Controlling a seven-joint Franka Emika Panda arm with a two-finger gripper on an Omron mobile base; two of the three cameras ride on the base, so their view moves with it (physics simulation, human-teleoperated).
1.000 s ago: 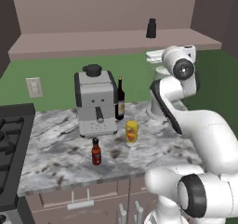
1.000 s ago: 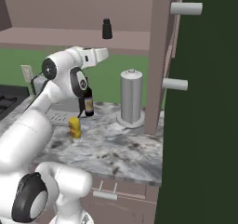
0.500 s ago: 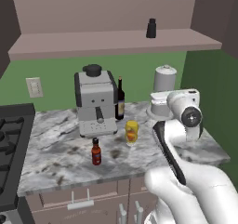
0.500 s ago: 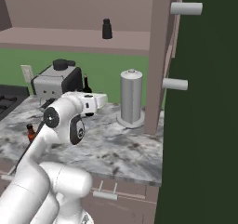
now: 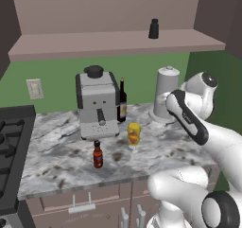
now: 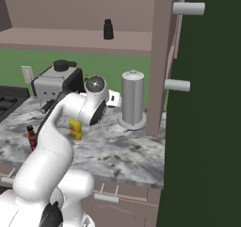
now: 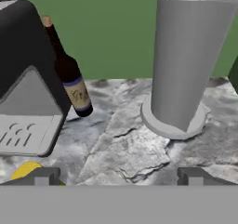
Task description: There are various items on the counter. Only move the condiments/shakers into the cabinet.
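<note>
End effector (image 7: 119,175) spread, empty. Yellow bottle (image 5: 133,135) at its 9 o'clock: judged light, rigid, smooth; grasp mid-body.

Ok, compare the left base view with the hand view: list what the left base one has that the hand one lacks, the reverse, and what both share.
Left base view alone: the black shaker standing on the cabinet shelf, the red sauce bottle at the counter's front, and the stove. Hand view alone: the gripper, jaws wide open with nothing between them, high over bare marble. Both share the coffee machine, the wine bottle, the grey canister and the yellow bottle, which in the hand view is just a sliver beside one fingertip.
</note>
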